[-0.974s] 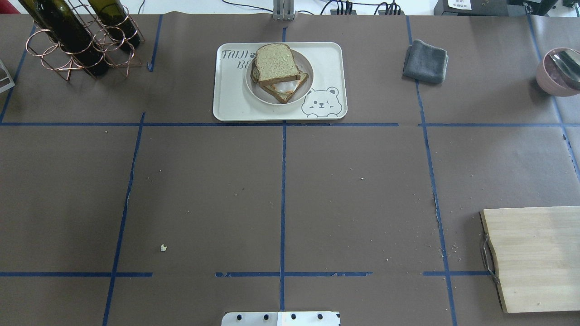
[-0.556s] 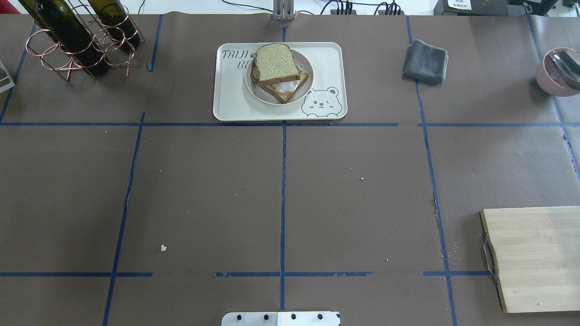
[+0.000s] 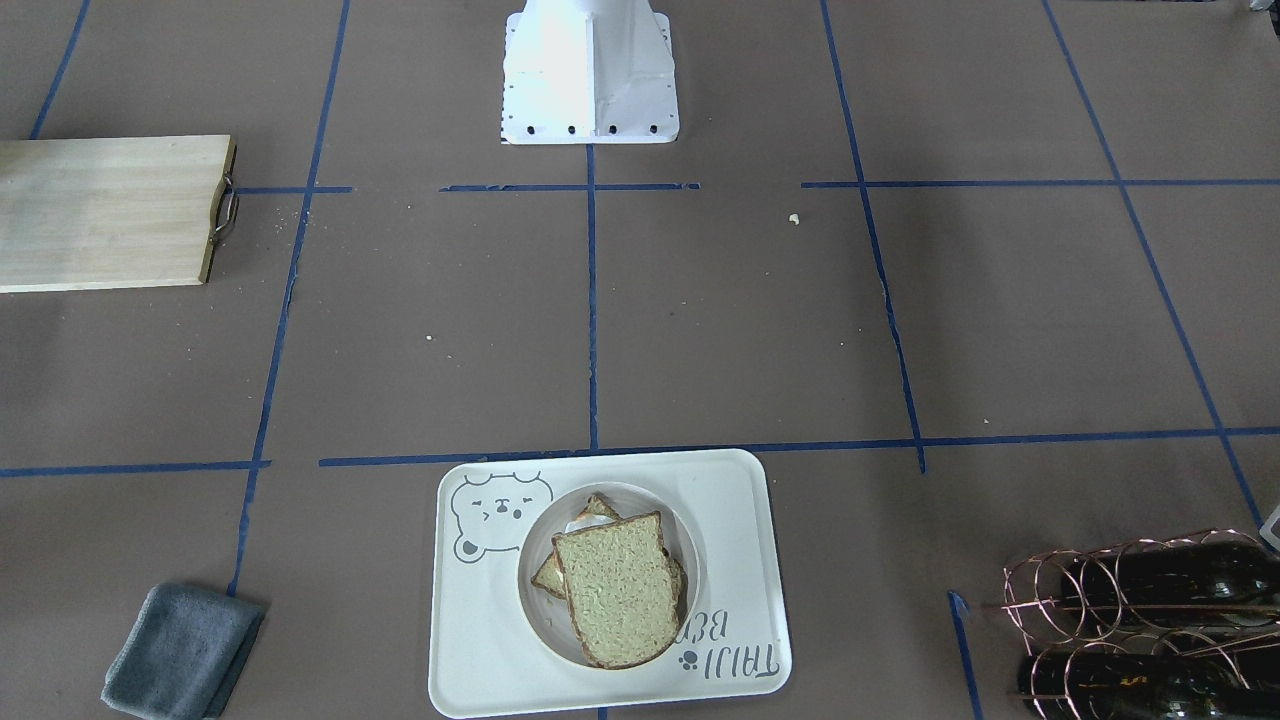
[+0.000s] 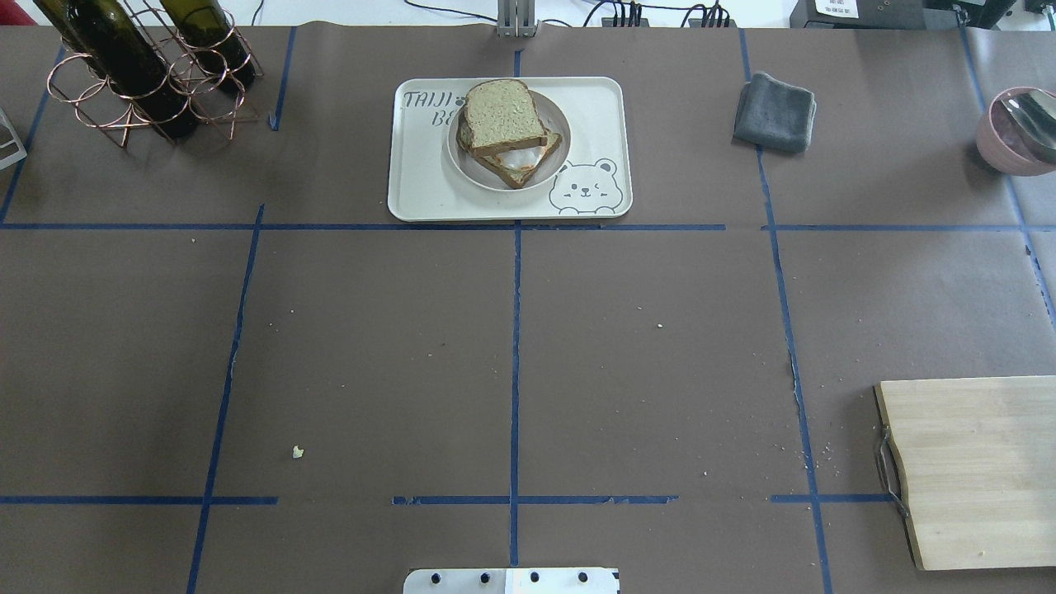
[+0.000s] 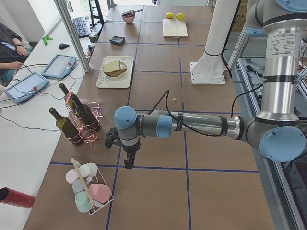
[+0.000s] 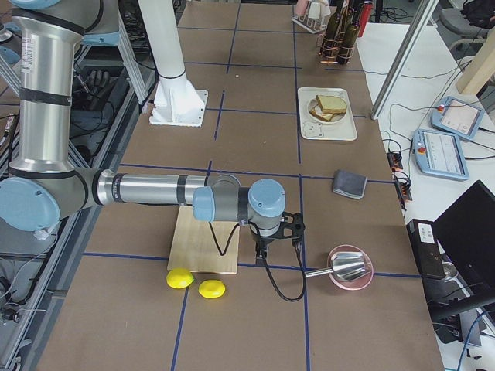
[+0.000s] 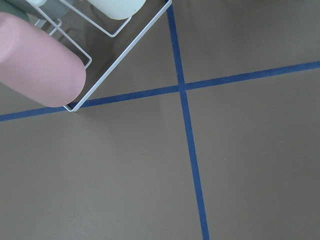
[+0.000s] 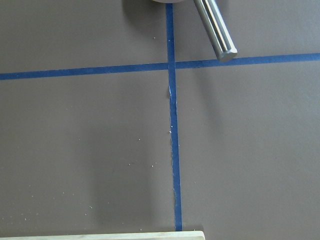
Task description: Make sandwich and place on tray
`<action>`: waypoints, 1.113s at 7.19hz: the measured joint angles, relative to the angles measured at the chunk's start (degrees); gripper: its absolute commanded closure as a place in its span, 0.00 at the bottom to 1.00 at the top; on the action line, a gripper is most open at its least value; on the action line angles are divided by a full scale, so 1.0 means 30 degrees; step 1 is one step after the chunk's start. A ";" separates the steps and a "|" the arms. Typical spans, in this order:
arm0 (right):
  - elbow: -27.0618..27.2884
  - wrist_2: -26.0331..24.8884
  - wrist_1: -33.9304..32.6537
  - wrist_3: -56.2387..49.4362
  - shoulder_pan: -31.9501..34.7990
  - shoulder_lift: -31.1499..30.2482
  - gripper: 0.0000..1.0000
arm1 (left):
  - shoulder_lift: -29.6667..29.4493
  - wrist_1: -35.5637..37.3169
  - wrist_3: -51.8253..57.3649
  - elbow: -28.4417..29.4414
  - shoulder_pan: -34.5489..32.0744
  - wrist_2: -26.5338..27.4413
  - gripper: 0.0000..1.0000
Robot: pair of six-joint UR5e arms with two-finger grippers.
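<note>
The sandwich (image 4: 503, 128), two brown-crusted slices with white egg showing between them, lies on a small round white plate (image 4: 464, 162) on the cream tray (image 4: 421, 191) at the table's far middle. It also shows in the front view (image 3: 615, 590) on the tray (image 3: 480, 650). My left gripper (image 5: 128, 161) hangs over the table near the wine rack, far from the tray; it is open. My right gripper (image 6: 264, 250) hangs beside the wooden board, also far from the tray; it is open. Neither wrist view shows fingers.
A copper rack with wine bottles (image 4: 140, 66) stands far left. A grey cloth (image 4: 775, 111) and a pink bowl with a metal ladle (image 4: 1019, 132) lie far right. A wooden board (image 4: 973, 470) is near right. A wire basket of cups (image 5: 88, 189) sits by the left gripper. Two lemons (image 6: 196, 283) lie by the board.
</note>
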 measured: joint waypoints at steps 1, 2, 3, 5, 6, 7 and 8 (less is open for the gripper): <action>-0.0002 -0.0008 0.0007 -0.0023 0.0037 -0.0079 0.00 | 0.0043 0.0009 0.0046 0.0004 -0.0021 -0.0288 0.00; 0.0129 -0.0048 0.0027 0.0013 0.0109 -0.0221 0.00 | 0.0067 0.0015 0.0094 -0.0010 -0.0037 -0.0438 0.00; 0.0444 -0.0056 0.0045 0.0129 0.0195 -0.0311 0.00 | 0.0084 0.0025 0.0136 -0.0017 -0.0046 -0.0508 0.00; 0.0828 -0.0025 0.0051 0.0213 0.0244 -0.0356 0.00 | 0.0082 0.0044 0.0161 -0.0014 -0.0051 -0.0541 0.00; 0.0877 -0.0026 0.0041 0.0212 0.0252 -0.0363 0.00 | 0.0076 0.0041 0.0163 -0.0012 -0.0052 -0.0543 0.00; 0.0867 -0.0024 0.0034 0.0209 0.0253 -0.0365 0.00 | 0.0064 0.0029 0.0164 -0.0011 -0.0053 -0.0538 0.00; 0.0848 -0.0032 0.0031 0.0207 0.0254 -0.0365 0.00 | 0.0043 0.0022 0.0164 -0.0011 -0.0052 -0.0526 0.00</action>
